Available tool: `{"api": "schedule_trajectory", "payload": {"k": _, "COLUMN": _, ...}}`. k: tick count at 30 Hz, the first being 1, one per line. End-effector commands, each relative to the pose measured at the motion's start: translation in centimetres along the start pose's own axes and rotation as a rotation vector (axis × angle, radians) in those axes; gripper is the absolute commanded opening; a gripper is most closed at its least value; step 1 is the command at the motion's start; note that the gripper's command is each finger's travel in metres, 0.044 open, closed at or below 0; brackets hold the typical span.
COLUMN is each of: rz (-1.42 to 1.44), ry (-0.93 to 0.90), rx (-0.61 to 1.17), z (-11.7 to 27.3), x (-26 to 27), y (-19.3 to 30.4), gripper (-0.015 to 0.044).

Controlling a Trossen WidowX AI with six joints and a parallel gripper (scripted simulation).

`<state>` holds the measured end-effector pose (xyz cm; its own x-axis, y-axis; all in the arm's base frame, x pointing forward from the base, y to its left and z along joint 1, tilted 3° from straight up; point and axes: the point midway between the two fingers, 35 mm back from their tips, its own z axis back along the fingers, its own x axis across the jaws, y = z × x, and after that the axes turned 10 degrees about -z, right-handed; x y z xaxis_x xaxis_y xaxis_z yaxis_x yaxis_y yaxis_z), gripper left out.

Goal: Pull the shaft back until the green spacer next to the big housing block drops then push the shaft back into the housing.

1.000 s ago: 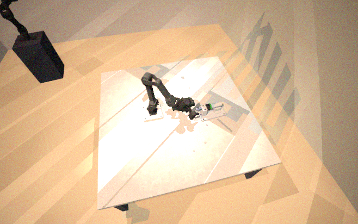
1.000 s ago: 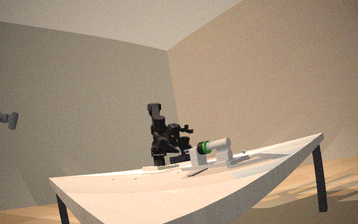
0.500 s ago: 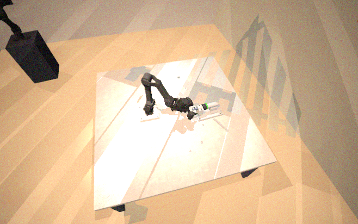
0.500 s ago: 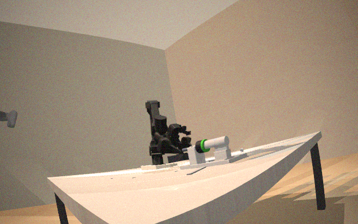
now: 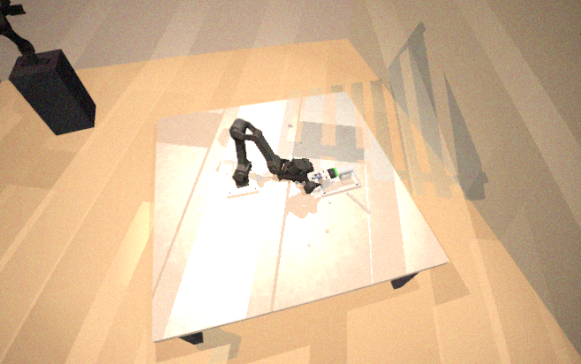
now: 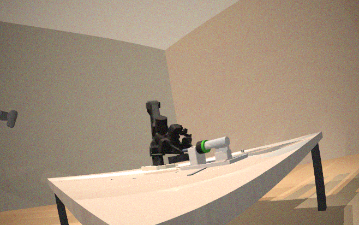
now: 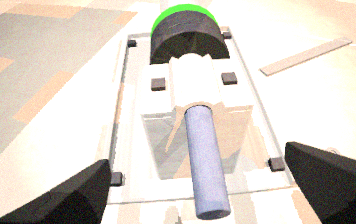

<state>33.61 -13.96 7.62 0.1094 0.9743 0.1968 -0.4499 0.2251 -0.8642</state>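
Note:
The pale blue-grey shaft [image 7: 205, 160] [image 5: 317, 176] sticks out of a small white support block [image 7: 195, 82] [image 6: 195, 157] towards me. Behind that block a dark spacer [image 7: 189, 37] [image 6: 198, 147] and a green spacer [image 7: 184, 8] [image 6: 203, 146] [image 5: 335, 171] sit on the shaft. The green one lies against the big light-grey housing [image 6: 219, 142] [image 5: 346, 170]. All stand on a white base plate [image 7: 250, 100] [image 5: 349, 186]. My gripper [image 7: 198, 159] [image 5: 313, 178] [image 6: 184, 148] is open wide. Its dark fingers stand on either side of the shaft's free end and do not touch it.
A thin flat strip [image 7: 305, 56] [image 6: 196, 171] lies on the table beside the base plate. The arm's own mounting plate [image 5: 243, 193] is on the side the shaft's free end points to. A black pedestal [image 5: 53, 90] stands on the floor far off the table.

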Motion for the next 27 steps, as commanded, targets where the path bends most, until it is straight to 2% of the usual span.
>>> {"api": "schedule_trajectory", "payload": {"k": 1, "rz": -0.002, "ry": 0.005, "rx": -0.003, "z": 0.0, "x": -0.1, "y": -0.1, "gripper": 0.044}}
{"api": "schedule_trajectory", "payload": {"k": 27, "rz": -0.002, "ry": 0.005, "rx": -0.004, "z": -1.3, "x": -0.1, "y": -0.1, "gripper": 0.044}}
